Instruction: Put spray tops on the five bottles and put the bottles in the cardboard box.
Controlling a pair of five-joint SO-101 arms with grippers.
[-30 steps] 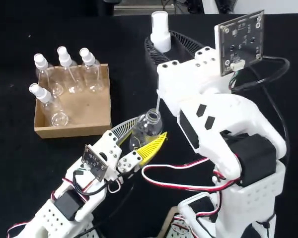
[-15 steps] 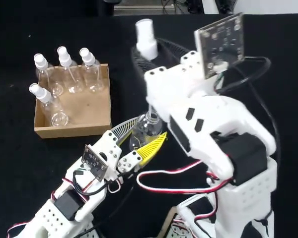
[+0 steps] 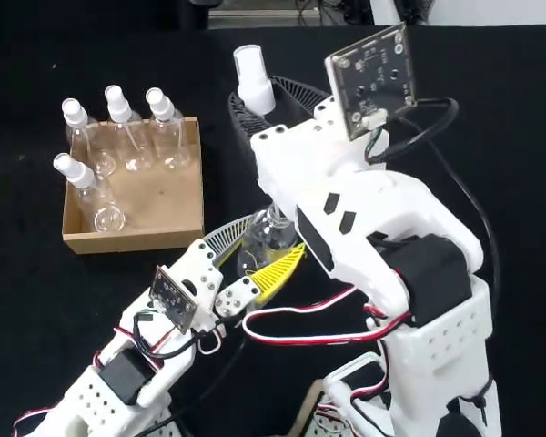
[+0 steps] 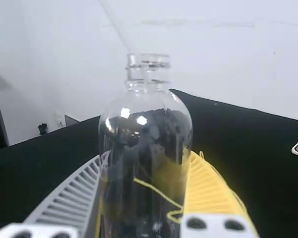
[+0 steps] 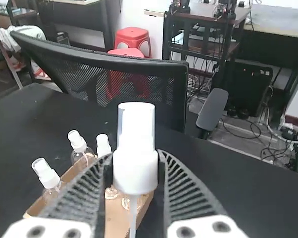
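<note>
four clear bottles (image 3: pixel 127 146) capped with white spray tops (image 3: pixel 116 98) stand in the open cardboard box (image 3: pixel 132 239). a fifth, uncapped bottle (image 3: pixel 269 229) stands upright in the left gripper (image 3: pixel 266 244). the right gripper (image 3: pixel 255 96) holds the last spray top (image 3: pixel 252 77) upright, its tube hanging down.

You're seeing the box (image 3: pixel 132 238) sitting far left, four bottles (image 3: pixel 118 127) standing in it. Fifth bottle (image 3: pixel 271 229) is standing right of it in left gripper (image 3: pixel 275 235), spray top (image 3: pixel 252 77) hanging above in right gripper (image 3: pixel 260 91).

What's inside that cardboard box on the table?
Four clear bottles with white spray tops, along its far wall and one side; the rest of the floor of the cardboard box is bare. From above, nothing covers it.
</note>
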